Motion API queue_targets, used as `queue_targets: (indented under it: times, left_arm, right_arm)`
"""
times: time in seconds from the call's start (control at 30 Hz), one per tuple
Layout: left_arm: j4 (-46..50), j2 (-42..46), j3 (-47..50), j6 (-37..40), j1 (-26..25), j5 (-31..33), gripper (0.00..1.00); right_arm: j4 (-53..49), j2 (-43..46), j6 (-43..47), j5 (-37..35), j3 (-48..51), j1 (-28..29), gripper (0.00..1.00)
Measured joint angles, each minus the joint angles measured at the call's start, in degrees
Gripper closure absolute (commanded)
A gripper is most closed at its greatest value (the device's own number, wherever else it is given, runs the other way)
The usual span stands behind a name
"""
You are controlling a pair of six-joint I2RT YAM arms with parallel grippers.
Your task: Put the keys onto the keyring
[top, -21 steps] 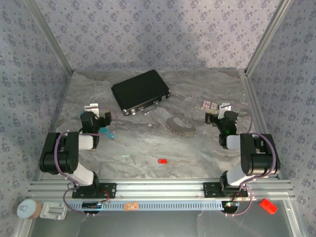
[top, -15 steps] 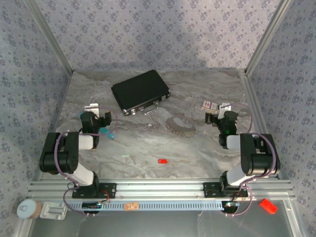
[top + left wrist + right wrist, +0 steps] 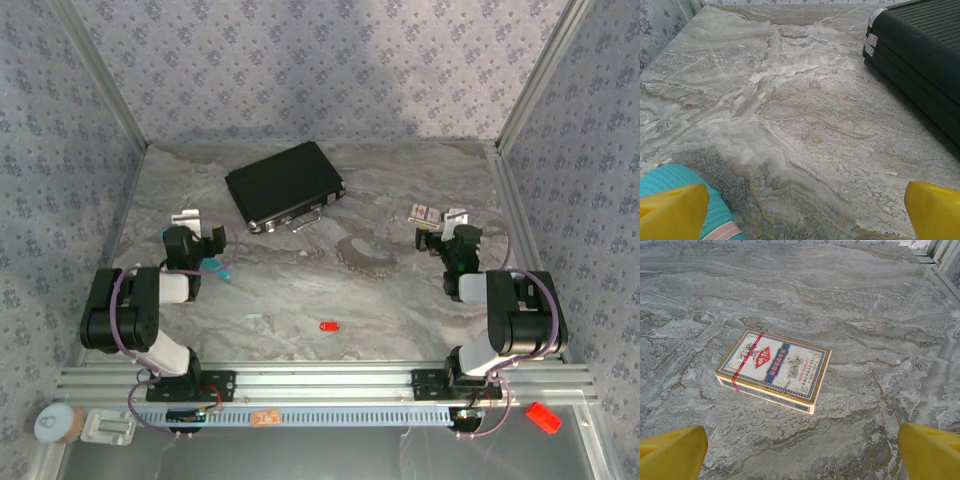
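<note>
Tabletop (image 3: 300, 290): marbled, hard and smooth. Small metal parts will probably slide on it rather than lift cleanly.

Black case (image 3: 285, 185): lies closed at the far left-centre and is not part of the job.

Left hand (image 3: 200, 226): released, jaws wide, nothing between them. In its wrist view the hand (image 3: 802, 212) sits just above a teal stick (image 3: 690, 177).

Right hand (image 3: 440, 225): likewise released and empty, facing a card box (image 3: 774, 370).

Keyring (image 3: 365, 252): lies flat at mid-table, between the two hands and nearer the right.
- Judged light and thin, and possibly limp if the beaded edge is chain.
- Best taken across the rim, one finger inside the hoop and one outside.

Red-headed key (image 3: 328, 326): lies flat near the front edge, well apart from the keyring and from both hands.
- Judged stiff, very light and easily skidded.
- The plastic head is the thicker part and so the better hold.

A pale speck (image 3: 257, 318) to its left may be another key. It is too small to confirm.
</note>
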State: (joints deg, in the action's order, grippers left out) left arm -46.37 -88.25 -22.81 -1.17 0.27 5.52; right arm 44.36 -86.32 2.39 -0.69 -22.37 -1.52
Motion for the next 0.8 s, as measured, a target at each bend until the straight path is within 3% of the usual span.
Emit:
queue_targets:
  times: [0.27, 0.37, 0.47, 0.6, 0.8]
  left_arm:
    - [0.83, 0.7, 0.0, 0.04, 0.0, -0.7, 0.0]
    - [5.33, 5.33, -0.07, 0.04, 0.0, -1.25, 0.0]
    - [10.25, 11.02, -1.4, -0.09, 0.0, -1.27, 0.0]
    - [15.26, 17.53, -3.74, -1.99, -0.02, -1.97, 0.0]
    - [23.54, 21.42, -5.35, -8.9, -0.9, -4.57, 0.0]
  right_arm:
    - [-3.54, 1.77, 0.02, -0.5, -0.55, 0.17, 0.01]
    - [-8.7, 7.17, 0.02, -1.73, -1.05, 1.07, 0.02]
    - [-14.82, 14.97, -0.28, -2.86, -1.77, 3.1, 0.1]
    - [-29.9, 23.3, -5.16, -3.52, -7.58, 7.04, 0.13]
    - [-51.95, 25.29, -18.53, -5.79, -17.25, 13.05, 0.25]
